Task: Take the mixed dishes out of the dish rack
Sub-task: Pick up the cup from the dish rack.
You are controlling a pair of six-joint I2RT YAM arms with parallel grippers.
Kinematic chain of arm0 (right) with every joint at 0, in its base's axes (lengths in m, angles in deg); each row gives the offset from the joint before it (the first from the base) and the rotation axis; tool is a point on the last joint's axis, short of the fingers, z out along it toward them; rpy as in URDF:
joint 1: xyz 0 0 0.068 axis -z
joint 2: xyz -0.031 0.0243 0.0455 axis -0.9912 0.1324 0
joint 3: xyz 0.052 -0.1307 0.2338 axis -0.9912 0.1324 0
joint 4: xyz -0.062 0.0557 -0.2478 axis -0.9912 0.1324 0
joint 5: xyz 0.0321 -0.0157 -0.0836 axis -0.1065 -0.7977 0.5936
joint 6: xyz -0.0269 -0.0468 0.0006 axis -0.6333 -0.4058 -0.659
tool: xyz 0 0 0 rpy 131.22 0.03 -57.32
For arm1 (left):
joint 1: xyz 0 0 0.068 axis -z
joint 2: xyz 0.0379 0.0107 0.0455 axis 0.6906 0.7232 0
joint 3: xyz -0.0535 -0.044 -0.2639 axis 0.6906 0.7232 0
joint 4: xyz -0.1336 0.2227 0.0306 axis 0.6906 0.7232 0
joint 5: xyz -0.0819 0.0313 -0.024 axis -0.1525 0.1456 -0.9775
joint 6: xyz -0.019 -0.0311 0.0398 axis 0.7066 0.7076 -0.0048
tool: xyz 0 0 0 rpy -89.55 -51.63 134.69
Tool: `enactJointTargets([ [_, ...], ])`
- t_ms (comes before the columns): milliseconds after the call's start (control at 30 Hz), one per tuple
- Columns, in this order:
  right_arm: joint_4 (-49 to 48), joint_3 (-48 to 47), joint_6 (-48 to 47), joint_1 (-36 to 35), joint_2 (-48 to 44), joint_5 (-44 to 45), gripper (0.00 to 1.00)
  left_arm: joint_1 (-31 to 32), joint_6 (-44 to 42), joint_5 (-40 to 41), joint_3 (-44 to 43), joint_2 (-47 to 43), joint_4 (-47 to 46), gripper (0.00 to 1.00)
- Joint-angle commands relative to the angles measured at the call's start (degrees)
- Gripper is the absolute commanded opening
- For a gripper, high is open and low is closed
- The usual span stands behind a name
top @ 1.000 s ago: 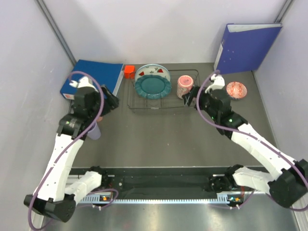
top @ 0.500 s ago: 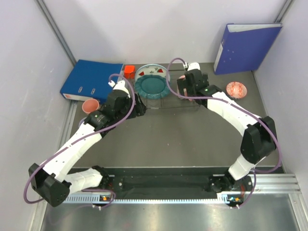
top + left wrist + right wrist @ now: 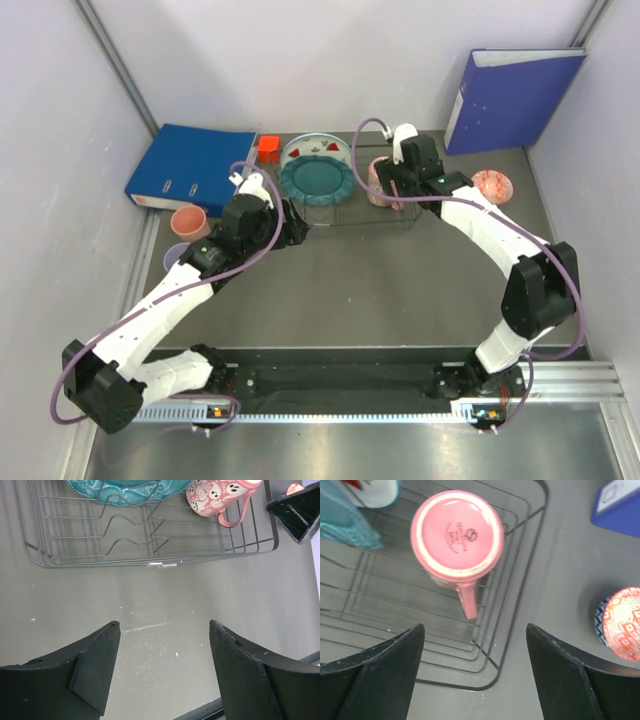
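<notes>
The dark wire dish rack (image 3: pixel 345 212) holds a teal scalloped plate (image 3: pixel 317 180), a white plate with red marks (image 3: pixel 316 152) and an upside-down salmon-pink cup (image 3: pixel 377 176). My right gripper (image 3: pixel 395 195) hangs open above that cup (image 3: pixel 457 535), over its handle and the rack's corner (image 3: pixel 520 590), empty (image 3: pixel 475 627). My left gripper (image 3: pixel 292 230) is open and empty (image 3: pixel 164 625) over bare table just in front of the rack (image 3: pixel 150 545). A second salmon cup (image 3: pixel 189 221) and the lavender cup (image 3: pixel 176 257) stand at the left. The pink patterned bowl (image 3: pixel 491 186) sits at the right.
A blue binder (image 3: pixel 192 163) lies flat at the back left with a small red cube (image 3: pixel 268 148) beside it. Another blue binder (image 3: pixel 510 95) stands upright at the back right. Grey walls close in both sides.
The left arm has swung in from the table's side to the rack. The left arm no longer covers the salmon cup at the left. The right gripper has come over the cup in the rack.
</notes>
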Motion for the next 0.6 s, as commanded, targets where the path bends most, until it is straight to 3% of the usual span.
enactJointTargets([
  [0,-5.31,2.14,-1.79,0.36,-0.13,-4.99,0.80,0.10,-0.81,-1.06,1.67,-1.30,-5.54,0.77],
  [233,-5.67,1.79,-1.18,0.36,5.05,-5.26,0.58,0.10,-0.55,-2.29,2.99,-1.39,-6.68,0.77],
  [567,-6.46,0.74,-0.48,1.85,10.41,-5.52,0.60,0.10,-0.28,-2.82,4.66,-1.39,-8.27,0.78],
])
